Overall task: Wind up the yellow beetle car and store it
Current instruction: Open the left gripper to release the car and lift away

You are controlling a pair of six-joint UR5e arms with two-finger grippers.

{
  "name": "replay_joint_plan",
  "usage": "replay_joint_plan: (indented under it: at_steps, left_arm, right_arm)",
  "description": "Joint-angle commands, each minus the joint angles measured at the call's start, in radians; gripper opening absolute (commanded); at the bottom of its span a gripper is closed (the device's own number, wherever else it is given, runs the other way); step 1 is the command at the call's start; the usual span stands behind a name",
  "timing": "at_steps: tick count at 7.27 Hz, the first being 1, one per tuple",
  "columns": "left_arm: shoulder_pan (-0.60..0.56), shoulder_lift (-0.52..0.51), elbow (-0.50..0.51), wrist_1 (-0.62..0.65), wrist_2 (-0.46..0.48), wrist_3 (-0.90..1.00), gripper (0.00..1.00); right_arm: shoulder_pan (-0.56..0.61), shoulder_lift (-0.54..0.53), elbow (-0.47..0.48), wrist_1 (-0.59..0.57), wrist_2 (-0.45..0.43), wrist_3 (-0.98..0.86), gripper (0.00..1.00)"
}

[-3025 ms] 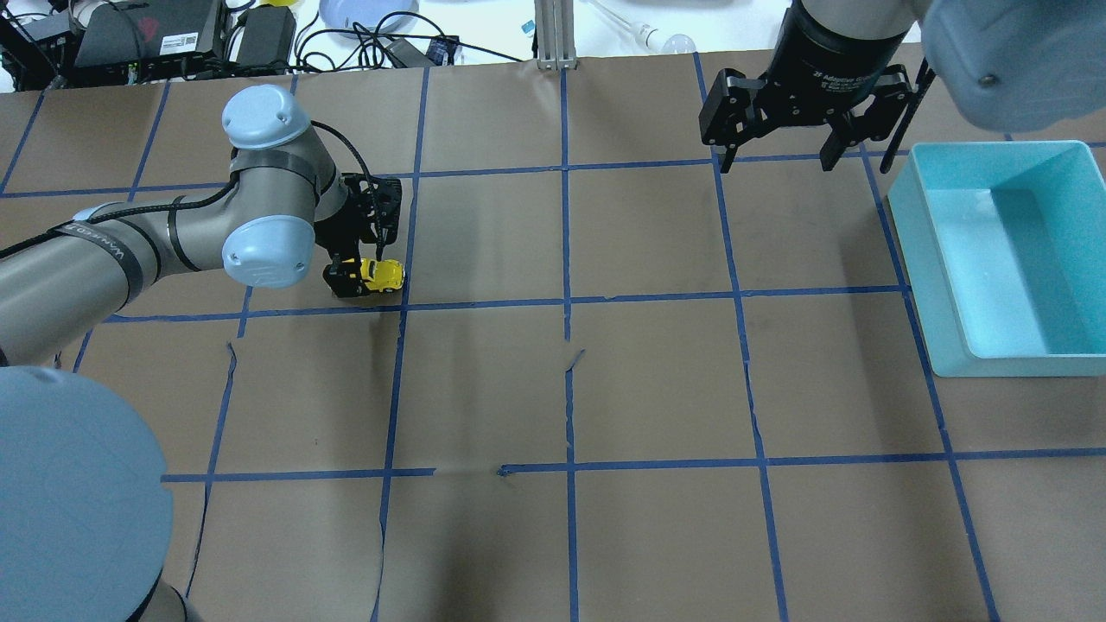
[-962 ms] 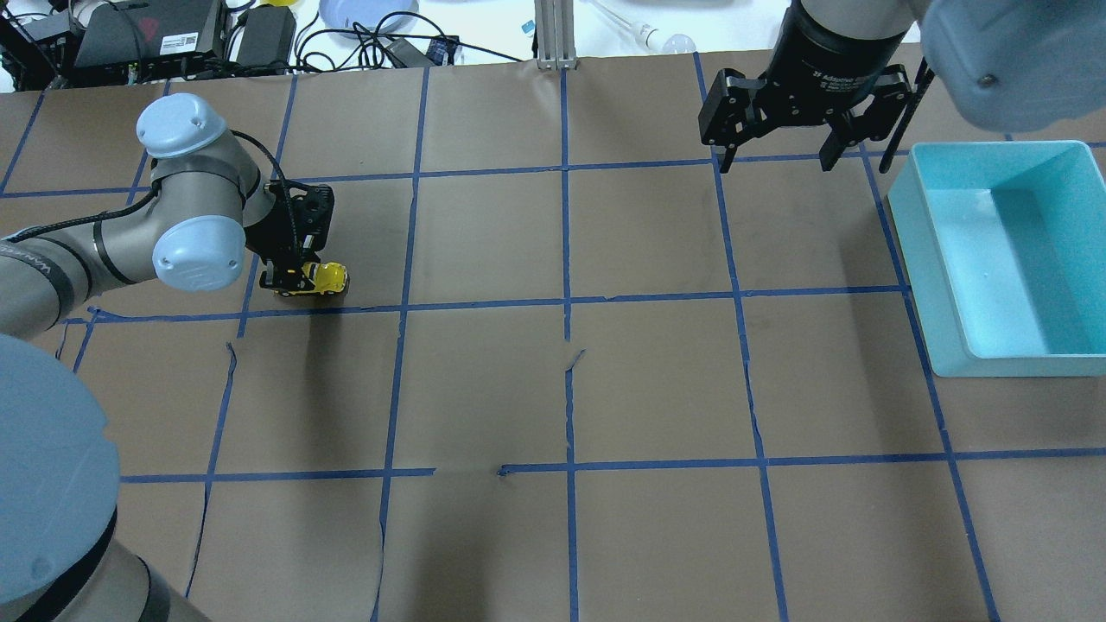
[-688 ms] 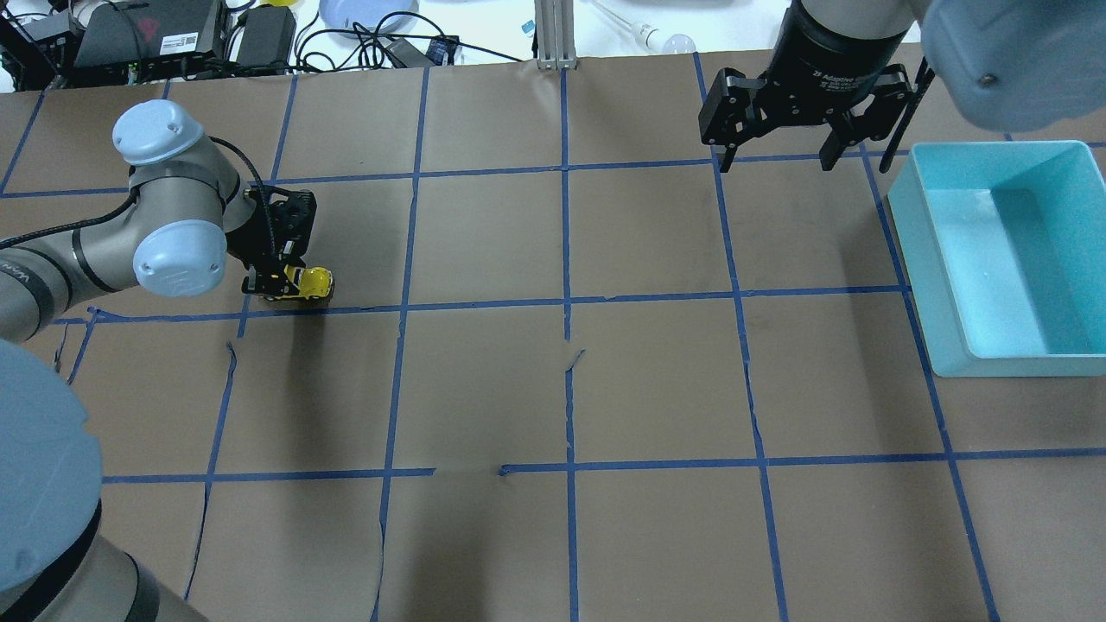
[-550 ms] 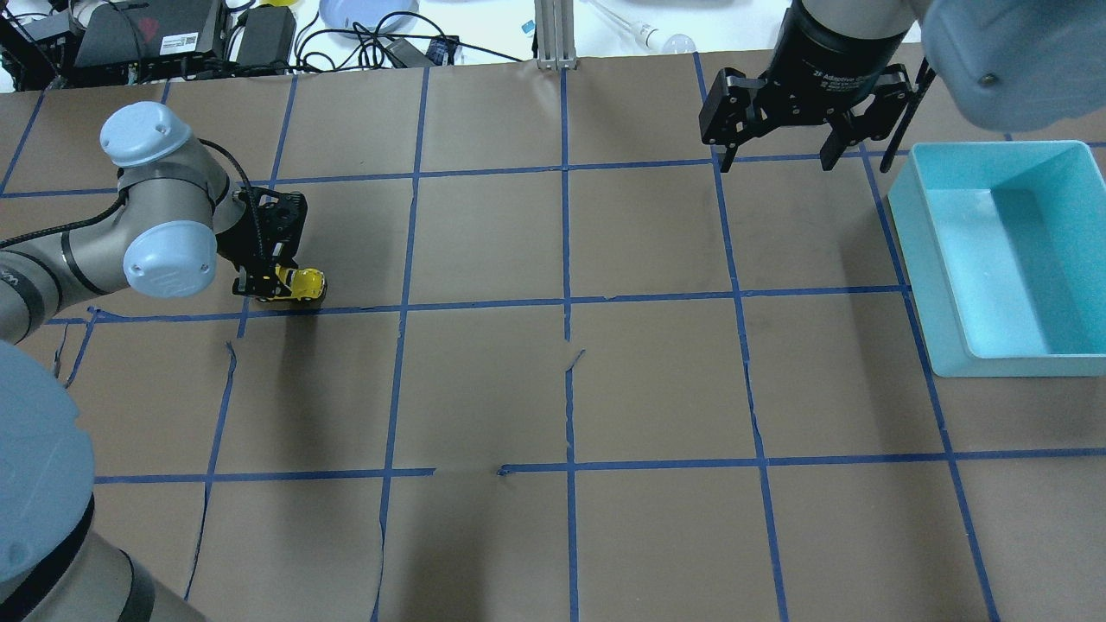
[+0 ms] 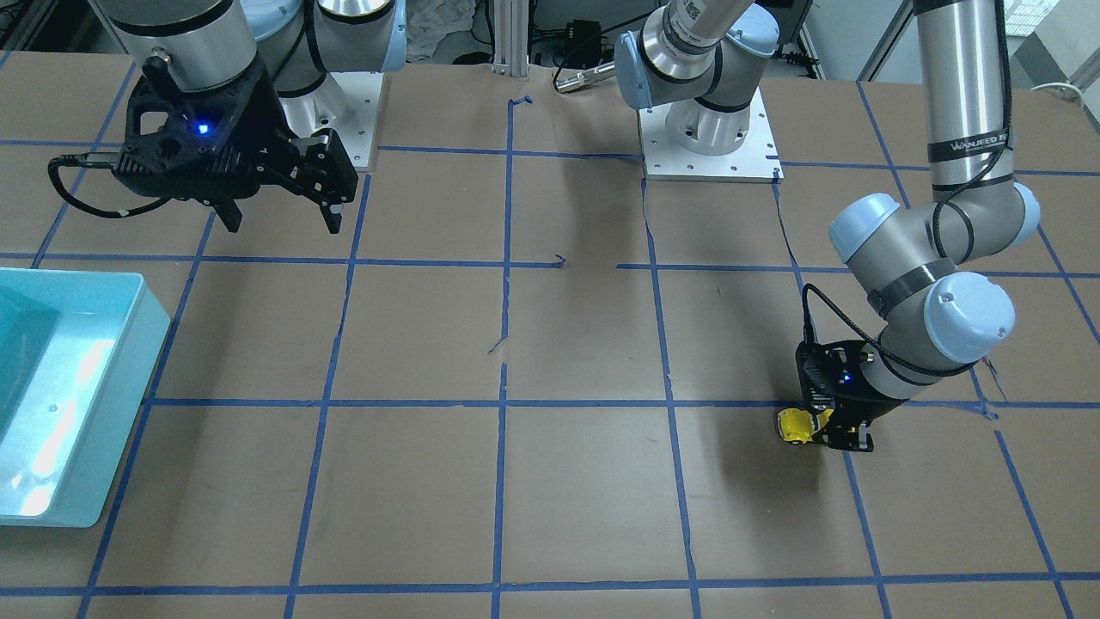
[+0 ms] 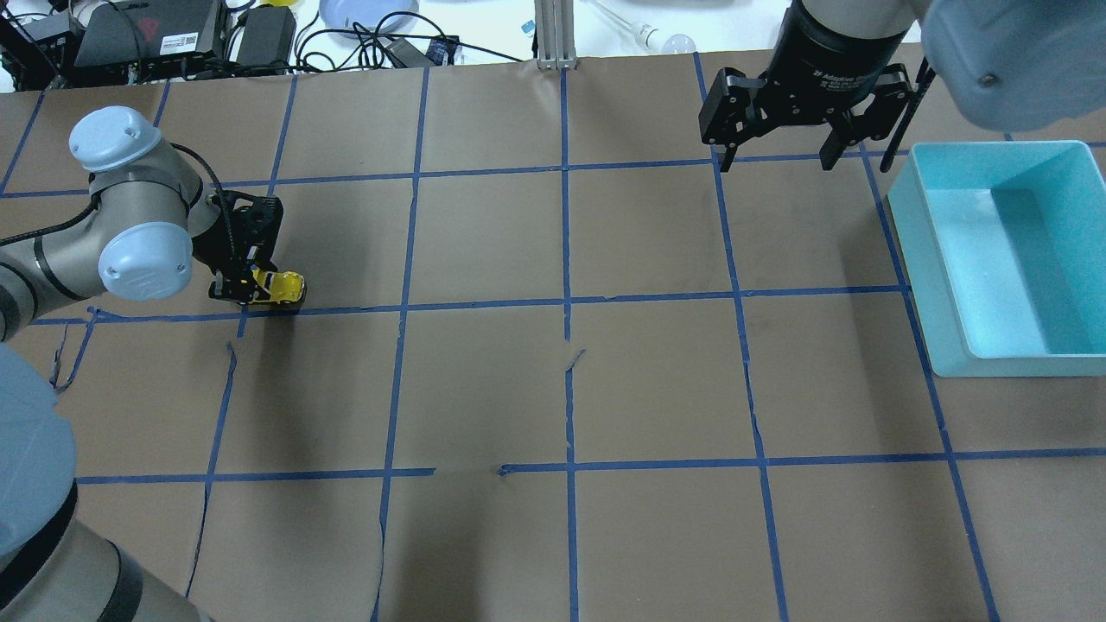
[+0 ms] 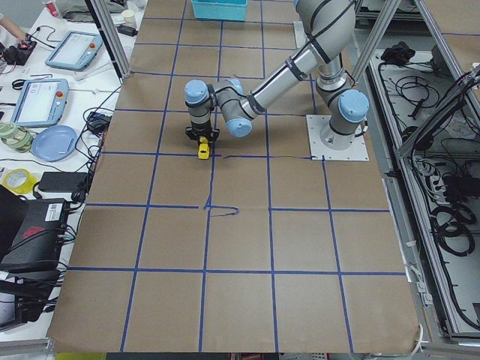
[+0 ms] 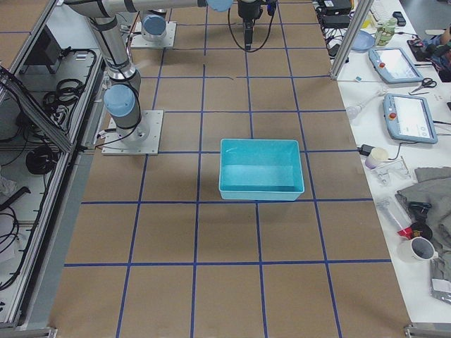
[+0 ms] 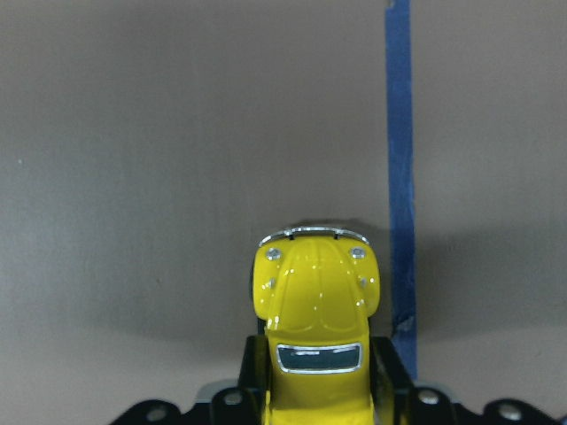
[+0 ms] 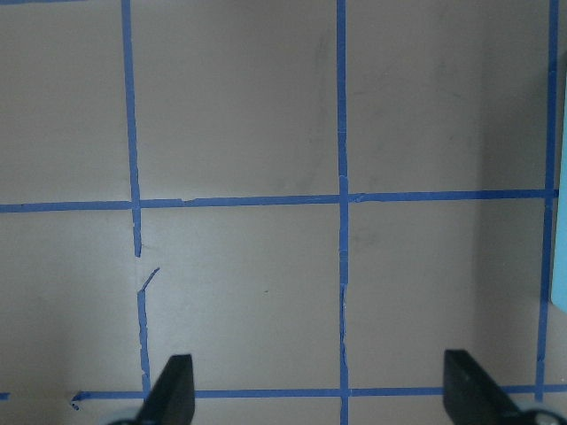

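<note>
Yellow beetle car (image 6: 281, 285) is sitting between the opening fingers of my left gripper (image 6: 253, 291); I am judging winding underway, storing in the teal bin (image 6: 923, 259) undone. My right gripper (image 6: 775, 162) is hanging open.

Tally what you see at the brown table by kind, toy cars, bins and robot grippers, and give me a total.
Toy cars: 1, the yellow beetle car
Bins: 1, the teal bin
Grippers: 2, the left gripper opening around the car, and the right gripper open
Total: 4
</note>
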Motion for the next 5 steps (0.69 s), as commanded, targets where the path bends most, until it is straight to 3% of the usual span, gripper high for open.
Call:
replay_joint_plan:
  at_steps: [1,5]
  left_arm:
    - [0.003,0.007,0.002,-0.001,-0.006,0.000,0.80]
    - [0.000,0.016,0.004,-0.010,-0.005,-0.001,0.80]
  right_arm:
    - [0.001,0.000,0.000,0.000,0.002,0.000,1.00]
    - [0.001,0.000,0.000,0.000,0.000,0.000,1.00]
